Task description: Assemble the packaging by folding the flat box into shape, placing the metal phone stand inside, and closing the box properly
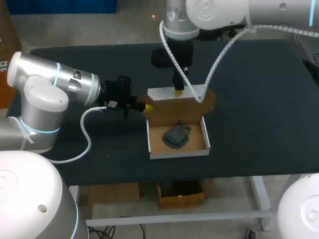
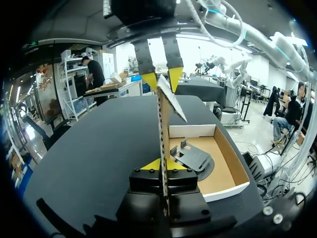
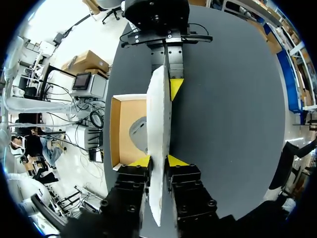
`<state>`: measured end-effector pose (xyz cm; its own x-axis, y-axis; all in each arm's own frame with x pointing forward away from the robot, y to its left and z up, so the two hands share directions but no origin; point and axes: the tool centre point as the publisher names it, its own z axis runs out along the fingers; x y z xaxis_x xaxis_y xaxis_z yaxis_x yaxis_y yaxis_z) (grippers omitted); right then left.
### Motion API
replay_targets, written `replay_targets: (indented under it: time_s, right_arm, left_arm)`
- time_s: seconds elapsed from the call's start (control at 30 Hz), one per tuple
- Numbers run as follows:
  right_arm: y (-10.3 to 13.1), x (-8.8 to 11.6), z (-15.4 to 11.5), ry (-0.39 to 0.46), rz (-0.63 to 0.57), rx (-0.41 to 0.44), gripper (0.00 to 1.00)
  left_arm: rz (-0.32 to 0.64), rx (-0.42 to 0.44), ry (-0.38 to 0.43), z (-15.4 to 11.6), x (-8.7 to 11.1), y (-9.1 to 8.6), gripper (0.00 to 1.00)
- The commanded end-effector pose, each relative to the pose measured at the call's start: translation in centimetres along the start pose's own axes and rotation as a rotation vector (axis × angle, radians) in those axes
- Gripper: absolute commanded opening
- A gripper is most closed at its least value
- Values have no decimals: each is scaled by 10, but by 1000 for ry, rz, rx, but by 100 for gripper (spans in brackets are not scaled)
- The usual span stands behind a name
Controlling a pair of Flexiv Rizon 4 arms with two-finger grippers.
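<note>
1. Head view: your brown-and-white cardboard box (image 1: 179, 155) sits open on the black table (image 1: 259, 99), and the dark grey metal phone stand (image 1: 176, 136) lies in its tray. Its lid (image 1: 174, 108) stands upright along the far wall, long edge running left–right.
2. Left wrist view: your left gripper (image 2: 163, 165) pinches the lid's end, seen edge-on.
3. Right wrist view: your right gripper (image 3: 158, 160) is closing on the lid's top edge from above.

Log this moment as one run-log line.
stage: box open, lid not yet closed | phone stand: inside box | lid: upright | left pincer: shut on lid | right pincer: closing on lid
</note>
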<state>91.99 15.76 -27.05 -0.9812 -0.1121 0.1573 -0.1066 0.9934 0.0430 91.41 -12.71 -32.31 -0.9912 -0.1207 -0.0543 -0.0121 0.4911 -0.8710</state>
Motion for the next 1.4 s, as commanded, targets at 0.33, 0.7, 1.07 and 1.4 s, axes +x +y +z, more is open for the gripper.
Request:
replay_targets:
  time_s: [0.33,0.7,1.07,1.4]
  right_arm:
    - [-2,-1,-1,15,-12,0,0]
    - [-10,3,-23,-24,-24,-69,100]
    - [-22,-17,-54,-75,56,-142,100]
    - [-29,-36,-68,-118,215,-137,100]
  left_arm:
    - [1,2,-2,1,1,0,0]
    - [1,2,-2,1,1,0,0]
    - [1,2,-2,1,1,0,0]
    - [1,2,-2,1,1,0,0]
